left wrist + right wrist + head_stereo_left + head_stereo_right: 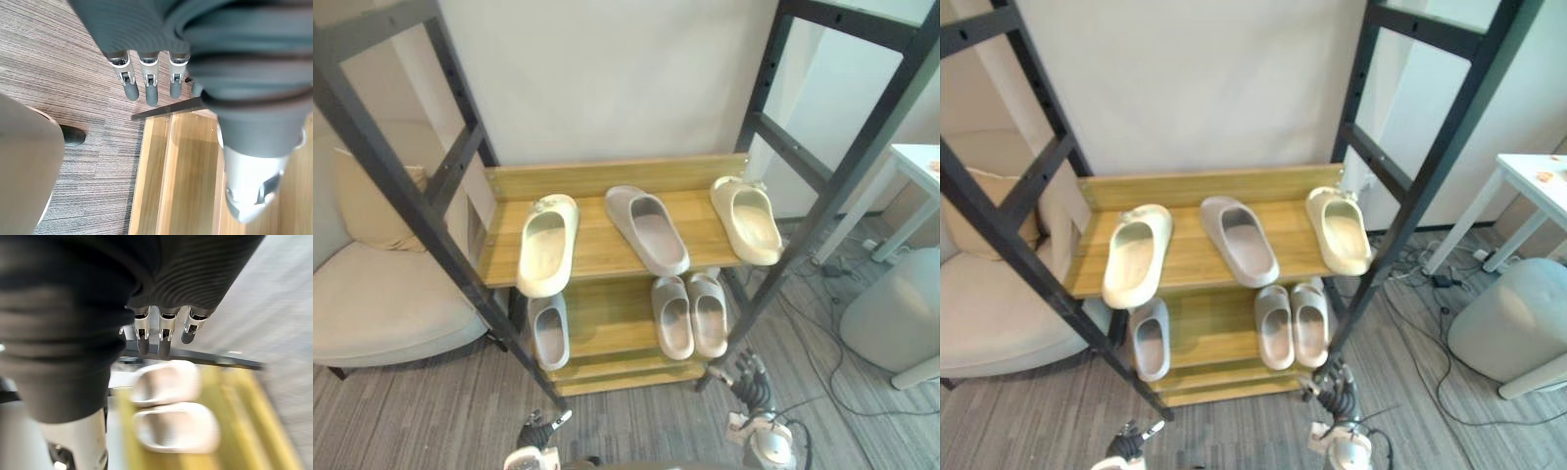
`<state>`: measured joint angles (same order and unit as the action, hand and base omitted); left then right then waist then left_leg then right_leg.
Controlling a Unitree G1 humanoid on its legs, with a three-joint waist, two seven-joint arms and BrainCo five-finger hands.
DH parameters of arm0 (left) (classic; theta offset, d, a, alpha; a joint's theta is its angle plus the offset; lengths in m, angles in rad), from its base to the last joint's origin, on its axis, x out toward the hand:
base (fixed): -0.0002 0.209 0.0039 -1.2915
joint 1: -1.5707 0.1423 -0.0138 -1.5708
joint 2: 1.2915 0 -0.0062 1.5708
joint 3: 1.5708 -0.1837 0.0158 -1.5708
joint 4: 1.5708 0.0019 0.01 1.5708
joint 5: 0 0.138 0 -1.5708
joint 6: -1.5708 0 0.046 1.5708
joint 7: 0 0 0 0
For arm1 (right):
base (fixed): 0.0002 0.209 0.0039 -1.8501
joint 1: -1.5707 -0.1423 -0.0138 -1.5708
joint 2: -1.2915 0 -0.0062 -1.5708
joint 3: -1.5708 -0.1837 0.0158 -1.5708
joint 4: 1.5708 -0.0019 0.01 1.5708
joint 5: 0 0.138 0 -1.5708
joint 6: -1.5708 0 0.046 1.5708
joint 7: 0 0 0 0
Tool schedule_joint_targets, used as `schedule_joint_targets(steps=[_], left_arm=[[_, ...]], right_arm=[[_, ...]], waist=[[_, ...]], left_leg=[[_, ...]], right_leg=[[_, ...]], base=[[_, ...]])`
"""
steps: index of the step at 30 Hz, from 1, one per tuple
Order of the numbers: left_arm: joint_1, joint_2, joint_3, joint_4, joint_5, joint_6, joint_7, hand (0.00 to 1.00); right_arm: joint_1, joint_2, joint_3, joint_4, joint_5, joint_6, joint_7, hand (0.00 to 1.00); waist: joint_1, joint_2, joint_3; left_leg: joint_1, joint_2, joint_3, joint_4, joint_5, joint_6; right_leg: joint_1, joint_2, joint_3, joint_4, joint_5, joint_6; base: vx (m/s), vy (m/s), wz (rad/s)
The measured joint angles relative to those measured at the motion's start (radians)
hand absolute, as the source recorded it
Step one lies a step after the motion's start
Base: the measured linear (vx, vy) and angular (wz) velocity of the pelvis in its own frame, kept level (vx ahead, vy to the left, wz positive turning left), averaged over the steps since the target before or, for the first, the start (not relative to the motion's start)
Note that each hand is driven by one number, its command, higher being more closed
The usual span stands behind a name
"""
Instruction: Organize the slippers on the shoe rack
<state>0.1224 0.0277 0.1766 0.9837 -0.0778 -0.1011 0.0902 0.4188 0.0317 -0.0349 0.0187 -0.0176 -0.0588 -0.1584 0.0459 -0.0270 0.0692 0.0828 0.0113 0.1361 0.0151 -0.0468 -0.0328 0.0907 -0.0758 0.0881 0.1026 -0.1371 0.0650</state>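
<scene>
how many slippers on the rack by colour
cream slippers: 2, both on the upper shelf
grey slippers: 4, one on the upper shelf and three on the lower
total: 6

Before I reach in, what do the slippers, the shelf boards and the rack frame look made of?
Slippers: likely moulded foam or soft rubber, matte, one piece with thick rounded edges. Shelf boards: wood or wood-look laminate, yellowish, streaky grain, slight sheen. Rack frame: probably painted metal, dark matte bars with rows of holes.
</scene>
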Motion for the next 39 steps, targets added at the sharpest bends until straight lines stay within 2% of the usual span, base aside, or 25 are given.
schedule_joint_targets(steps=[2,5,8,13,16,20,22,28,33,39], left_arm=[[0.011,-0.001,-0.008,-0.017,0.01,-0.001,0.0,0.0],[0.016,0.003,-0.021,-0.027,0.038,-0.001,-0.001,0.0],[0.02,0.01,-0.044,-0.031,0.039,-0.002,-0.002,0.0],[0.02,0.03,-0.097,-0.03,0.049,-0.006,-0.007,0.0],[0.017,0.041,-0.125,-0.014,0.053,-0.022,-0.007,0.0],[0.006,0.059,-0.169,0.011,0.055,-0.026,-0.013,0.0],[0.006,0.063,-0.176,0.012,0.055,-0.027,-0.015,0.0],[0.004,0.07,-0.176,0.021,0.055,-0.043,-0.02,0.0],[-0.003,0.074,-0.175,0.022,0.054,-0.044,-0.036,0.0],[-0.032,0.085,-0.174,0.023,0.036,-0.048,-0.037,0.0]], right_arm=[[0.031,-0.005,0.011,-0.093,-0.026,-0.004,0.008,0.0],[0.06,-0.007,0.031,-0.235,-0.061,-0.033,0.032,0.0],[0.061,-0.016,0.052,-0.326,-0.065,-0.052,0.037,0.0],[0.054,-0.043,0.088,-0.443,-0.095,-0.113,0.064,0.0],[0.019,-0.071,0.087,-0.443,-0.098,-0.123,0.064,0.0],[-0.085,-0.151,0.078,-0.443,-0.09,-0.139,0.07,0.0],[-0.111,-0.17,0.074,-0.443,-0.089,-0.143,0.07,0.0],[-0.253,-0.278,0.074,-0.435,-0.048,-0.151,0.074,0.0],[-0.385,-0.334,0.068,-0.383,-0.008,-0.16,0.075,0.0],[-0.533,-0.385,0.048,-0.218,0.02,-0.143,0.072,0.0]], waist=[[-0.007,0.002,-0.003],[-0.022,0.004,-0.004],[-0.034,0.003,-0.004],[-0.042,0.0,-0.006],[-0.047,-0.001,-0.005],[-0.052,-0.003,-0.004],[-0.056,-0.004,-0.004],[-0.057,-0.01,0.001],[-0.054,-0.015,0.008],[-0.02,-0.029,0.029]], left_leg=[[-0.02,0.005,0.012,0.051,-0.029,0.001],[-0.048,0.015,0.016,0.122,-0.074,0.003],[-0.05,0.019,0.017,0.148,-0.097,0.006],[-0.052,0.014,0.021,0.164,-0.116,0.007],[-0.051,0.007,0.018,0.169,-0.114,0.009],[-0.055,-0.01,-0.019,0.177,-0.114,0.016],[-0.06,-0.016,-0.028,0.177,-0.117,0.013],[-0.075,-0.044,-0.073,0.171,-0.101,0.031],[-0.109,-0.058,-0.104,0.174,-0.086,0.042],[-0.155,-0.076,-0.146,0.198,-0.078,0.054]], right_leg=[[0.0,0.0,0.005,-0.001,0.0,0.0],[0.0,0.005,0.014,-0.001,0.001,0.0],[0.008,0.006,0.021,-0.003,0.001,0.001],[0.009,0.005,0.037,-0.003,0.001,0.002],[0.01,0.002,0.044,-0.003,0.005,0.008],[0.013,-0.007,0.052,-0.004,0.012,0.017],[0.012,-0.01,0.049,-0.004,0.012,0.018],[0.003,-0.025,0.034,-0.004,0.014,0.022],[-0.015,-0.035,0.006,-0.006,0.015,0.022],[-0.02,-0.047,-0.036,-0.036,0.025,0.028]], base=[[0.1,0.008,-0.22],[0.09,0.009,-0.14],[0.03,0.015,-0.07],[0.0,0.015,-0.05],[-0.01,0.008,-0.01],[-0.05,0.032,-0.02],[-0.07,0.024,0.1],[-0.05,0.023,0.11],[0.0,0.004,0.19],[0.03,0.007,0.21]])
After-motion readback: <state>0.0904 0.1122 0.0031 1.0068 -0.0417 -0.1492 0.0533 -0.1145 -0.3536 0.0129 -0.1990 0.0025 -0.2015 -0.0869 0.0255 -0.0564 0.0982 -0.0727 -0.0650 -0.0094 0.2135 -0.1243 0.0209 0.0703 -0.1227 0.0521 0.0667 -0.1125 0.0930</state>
